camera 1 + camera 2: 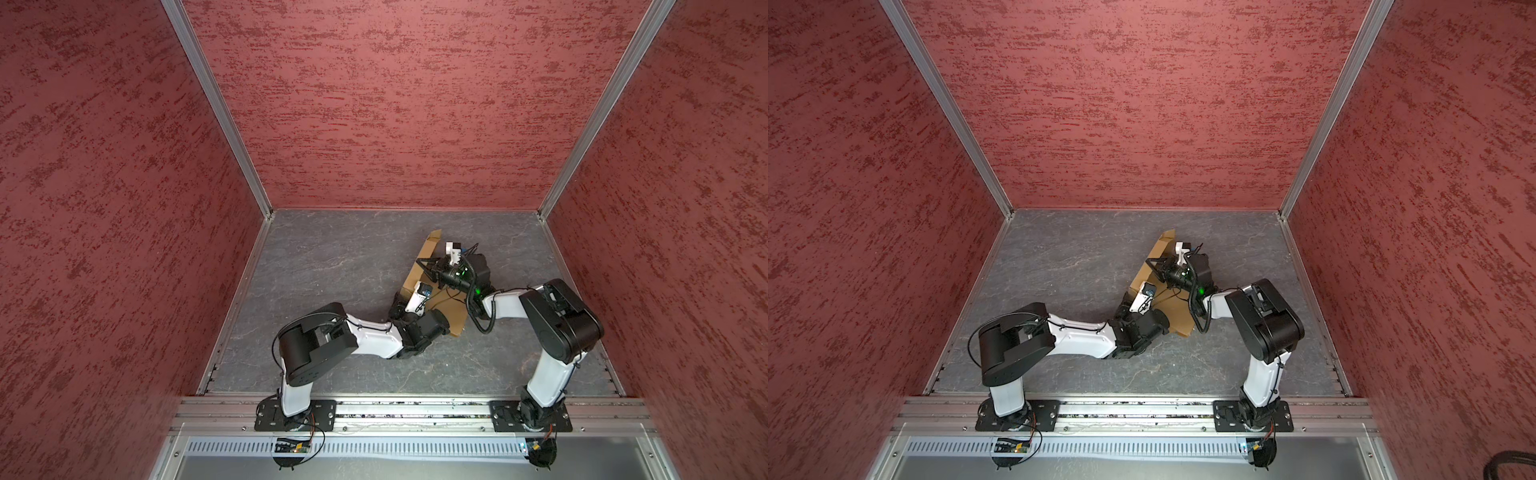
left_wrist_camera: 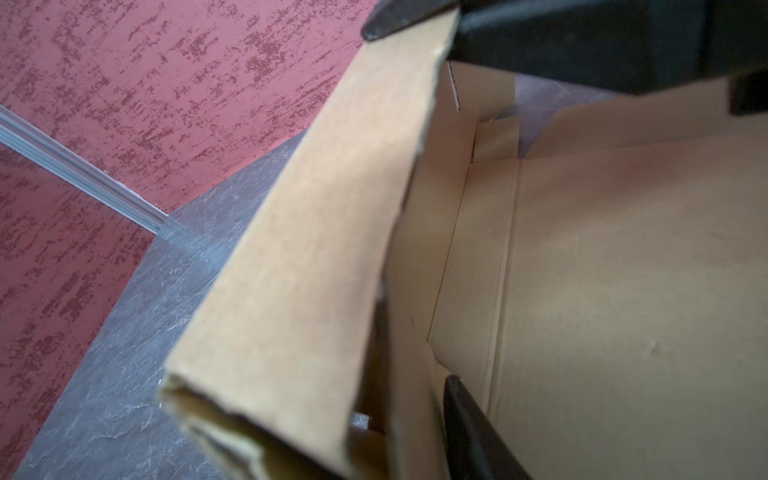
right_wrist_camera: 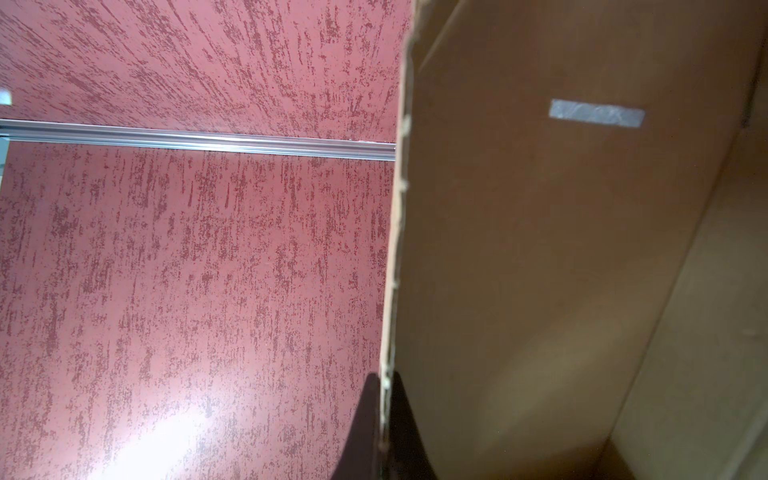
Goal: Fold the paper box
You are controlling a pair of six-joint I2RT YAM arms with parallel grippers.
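The paper box [image 1: 451,318] is pictured half-formed on the grey table [image 1: 332,270], right of centre and toward the back in both top views. Its floor is laid flat, while one long side wall [image 2: 316,249] is stood up and doubled over along its top edge. The wall's long axis runs on a diagonal from the near side of the table toward the far red wall [image 1: 395,104].

The right claw [image 3: 384,399] is seen closed on the wall's thin top edge toward its far end, with the cardboard pinched between the fingers. A small slot [image 3: 596,113] is visible in the panel beside it. The left claw [image 1: 397,306] is set at the near end of the same wall. One finger [image 2: 469,428] is seen inside the box just beside the wall, and the other is hidden behind the cardboard, but this claw is not yet closed.

The coming move is judged to turn on that axis. Both claws are lined up along the wall, and the left is the nearer to its loose near end.

The left arm is stretched low across the table, its wrist turned toward the box. The right arm is folded with its elbow raised and its forearm reaching back over the cardboard.
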